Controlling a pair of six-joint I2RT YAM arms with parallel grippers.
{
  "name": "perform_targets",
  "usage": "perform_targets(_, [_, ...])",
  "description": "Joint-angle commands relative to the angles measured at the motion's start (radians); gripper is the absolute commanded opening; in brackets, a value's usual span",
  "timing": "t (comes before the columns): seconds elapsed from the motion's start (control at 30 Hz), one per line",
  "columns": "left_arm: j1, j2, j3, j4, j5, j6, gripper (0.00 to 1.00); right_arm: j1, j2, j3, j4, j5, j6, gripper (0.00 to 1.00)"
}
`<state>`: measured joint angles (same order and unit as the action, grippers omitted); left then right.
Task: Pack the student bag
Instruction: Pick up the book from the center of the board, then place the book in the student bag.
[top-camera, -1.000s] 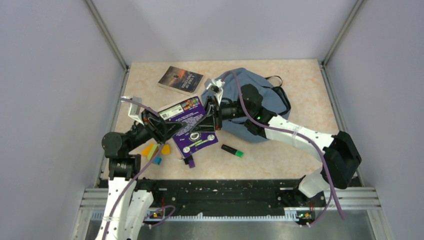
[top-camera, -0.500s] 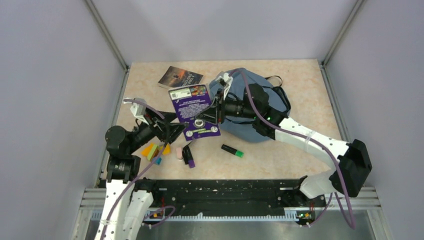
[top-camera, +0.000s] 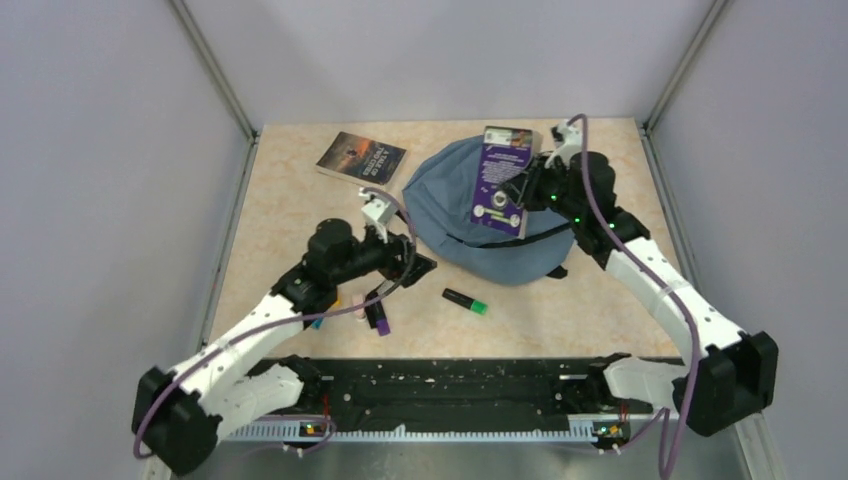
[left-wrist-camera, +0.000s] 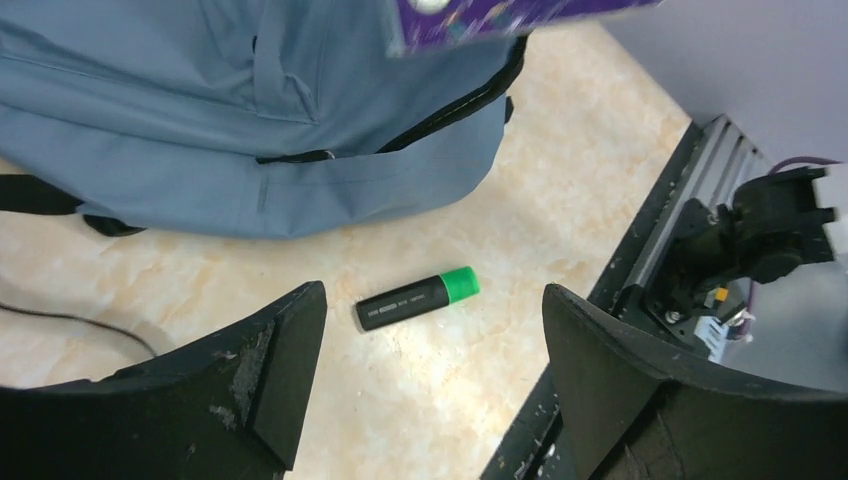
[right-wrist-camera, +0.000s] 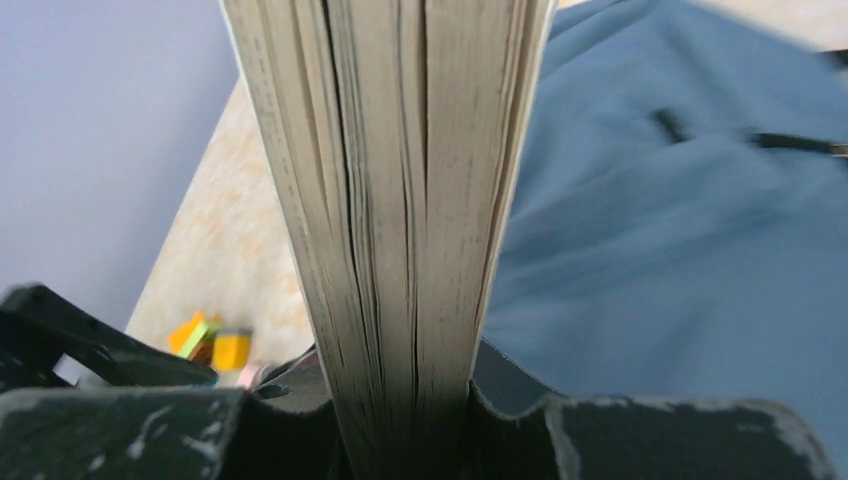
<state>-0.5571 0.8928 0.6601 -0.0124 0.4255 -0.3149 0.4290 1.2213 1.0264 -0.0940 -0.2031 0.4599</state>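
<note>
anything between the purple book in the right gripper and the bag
Nothing visible lies between the purple book, shut in the right gripper, and the student bag below it. Its zipper shows only a narrow dark gap; how open it is I cannot tell.

The right gripper (top-camera: 528, 190) clamps the held book (top-camera: 503, 180) between its fingers. The student bag (top-camera: 470, 225) lies on the table (top-camera: 620, 290) directly beneath this gripper and the held book. The left gripper (left-wrist-camera: 432, 295) hangs with fingers spread, just left of the bag's near-left edge. The marker (left-wrist-camera: 417, 300) lies on the table below the gap between these fingers, on the near side of the bag and apart from it. The second book (top-camera: 361, 158) lies beyond the left gripper, well left of the right gripper. Small pieces (top-camera: 379, 318) lie to the near left of the left gripper, beside its arm.
</note>
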Motion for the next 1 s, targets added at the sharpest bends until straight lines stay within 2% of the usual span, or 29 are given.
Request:
perform_targets(0.0, [-0.093, 0.192, 0.041, 0.282, -0.111, 0.007, 0.83, -0.146, -0.165, 0.052, -0.076, 0.117, -0.049, 0.00])
perform_targets(0.07, [-0.143, 0.309, 0.098, 0.332, -0.131, 0.013, 0.83, -0.234, -0.202, 0.070, -0.126, 0.145, -0.071, 0.00])
perform_targets(0.17, [-0.217, 0.504, 0.244, 0.318, -0.163, 0.062, 0.81, -0.323, -0.226, 0.108, -0.218, 0.231, -0.110, 0.00])
perform_targets(0.27, [-0.273, 0.642, 0.402, 0.290, -0.154, 0.119, 0.82, -0.335, -0.245, 0.121, -0.276, 0.350, -0.133, 0.00])
perform_targets(0.4, [-0.304, 0.784, 0.550, 0.250, -0.208, 0.188, 0.83, -0.335, -0.292, 0.087, -0.289, 0.386, -0.134, 0.00])
perform_targets(0.57, [-0.308, 0.904, 0.692, 0.165, -0.213, 0.244, 0.84, -0.334, -0.328, 0.073, -0.337, 0.415, -0.157, 0.00])
perform_targets(0.77, [-0.311, 1.019, 0.792, 0.132, -0.112, 0.217, 0.85, -0.334, -0.371, 0.063, -0.366, 0.462, -0.168, 0.00])
perform_targets(0.97, [-0.329, 1.106, 0.874, 0.059, -0.136, 0.240, 0.88, -0.333, -0.404, 0.043, -0.414, 0.575, -0.182, 0.00])
